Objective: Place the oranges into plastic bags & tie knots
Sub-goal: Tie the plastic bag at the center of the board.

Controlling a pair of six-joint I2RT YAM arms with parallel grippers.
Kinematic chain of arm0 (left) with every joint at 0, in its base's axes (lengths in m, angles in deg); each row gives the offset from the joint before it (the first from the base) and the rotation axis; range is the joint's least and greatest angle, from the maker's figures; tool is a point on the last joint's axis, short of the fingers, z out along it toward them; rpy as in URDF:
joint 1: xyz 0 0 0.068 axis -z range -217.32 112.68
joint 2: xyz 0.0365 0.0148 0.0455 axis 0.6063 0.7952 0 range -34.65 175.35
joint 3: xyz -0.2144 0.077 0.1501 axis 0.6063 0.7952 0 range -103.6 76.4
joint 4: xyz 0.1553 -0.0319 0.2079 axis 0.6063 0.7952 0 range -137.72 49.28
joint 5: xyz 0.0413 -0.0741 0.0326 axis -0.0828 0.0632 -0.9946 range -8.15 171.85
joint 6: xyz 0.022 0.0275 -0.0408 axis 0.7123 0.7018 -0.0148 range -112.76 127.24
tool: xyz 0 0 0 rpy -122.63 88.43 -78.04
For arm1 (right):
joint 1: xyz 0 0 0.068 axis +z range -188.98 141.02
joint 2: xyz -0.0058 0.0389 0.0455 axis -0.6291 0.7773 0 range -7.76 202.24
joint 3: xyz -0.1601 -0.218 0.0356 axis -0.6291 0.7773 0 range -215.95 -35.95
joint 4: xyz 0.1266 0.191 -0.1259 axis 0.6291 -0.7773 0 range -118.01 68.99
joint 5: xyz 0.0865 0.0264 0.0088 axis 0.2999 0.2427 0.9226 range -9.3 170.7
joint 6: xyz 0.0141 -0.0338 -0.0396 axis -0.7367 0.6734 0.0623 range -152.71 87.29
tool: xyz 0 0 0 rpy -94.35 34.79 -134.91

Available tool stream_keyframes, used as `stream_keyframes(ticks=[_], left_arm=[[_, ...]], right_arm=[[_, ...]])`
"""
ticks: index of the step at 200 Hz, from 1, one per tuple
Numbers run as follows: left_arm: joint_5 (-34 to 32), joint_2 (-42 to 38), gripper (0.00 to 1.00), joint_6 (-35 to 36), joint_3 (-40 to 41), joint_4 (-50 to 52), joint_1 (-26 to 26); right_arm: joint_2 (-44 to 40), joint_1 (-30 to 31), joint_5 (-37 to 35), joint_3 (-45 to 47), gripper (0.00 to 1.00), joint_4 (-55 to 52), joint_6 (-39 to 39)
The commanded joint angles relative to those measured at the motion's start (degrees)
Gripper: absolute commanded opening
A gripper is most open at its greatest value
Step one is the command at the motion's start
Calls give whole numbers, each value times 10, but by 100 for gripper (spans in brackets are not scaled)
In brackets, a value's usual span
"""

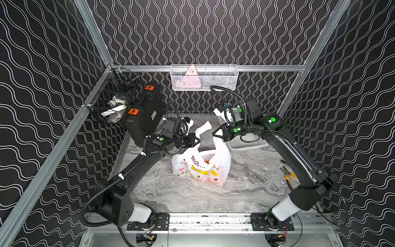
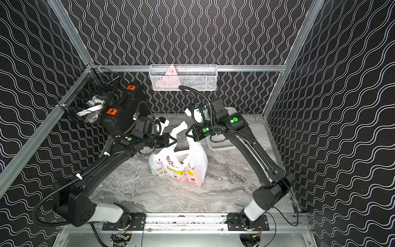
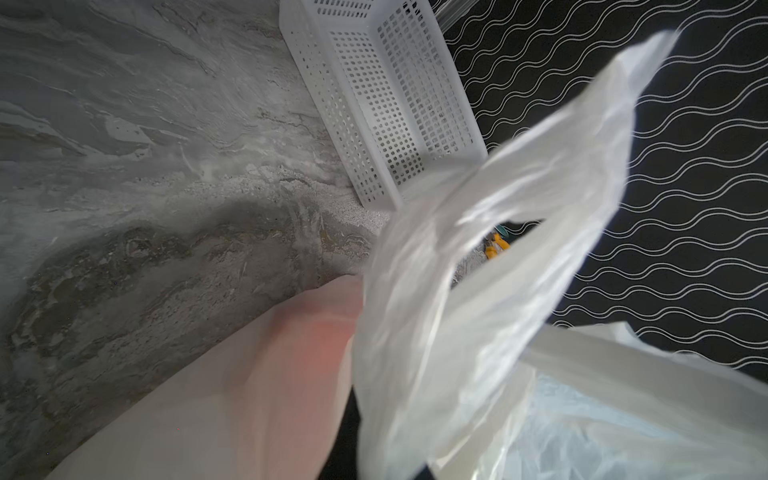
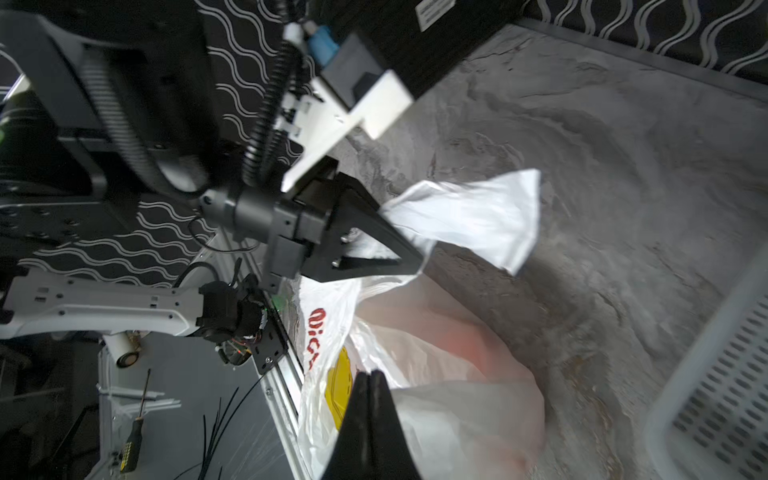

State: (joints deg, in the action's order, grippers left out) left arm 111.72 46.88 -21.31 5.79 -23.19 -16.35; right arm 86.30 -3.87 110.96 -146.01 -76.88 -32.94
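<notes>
The plastic bag [image 1: 205,169] stands on the counter [image 1: 188,198], with the oranges [image 1: 206,161] showing through its mouth. Above it the left gripper [image 1: 198,140] has its jaws clamped on one handle strip [image 4: 469,216]. The right gripper [image 1: 214,133], jaws shut, seems to pinch the bag's other side. I'd guess they're lifted apart ready to be crossed and tied. A white basket [image 1: 249,147] sits just behind the bag, and yellow pliers [image 1: 288,174] lie well off beside it. Neither is in the way.
</notes>
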Motion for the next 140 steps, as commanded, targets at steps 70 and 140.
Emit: stream_keyframes(ticks=[70, 140], left_arm=[[61, 22, 0, 54, -22, 43, -4], [58, 41, 0, 54, -32, 44, -5]], right_arm=[[89, 11, -59, -63, 21, 19, -29], [-62, -22, -75, 31, 79, 12, -60]])
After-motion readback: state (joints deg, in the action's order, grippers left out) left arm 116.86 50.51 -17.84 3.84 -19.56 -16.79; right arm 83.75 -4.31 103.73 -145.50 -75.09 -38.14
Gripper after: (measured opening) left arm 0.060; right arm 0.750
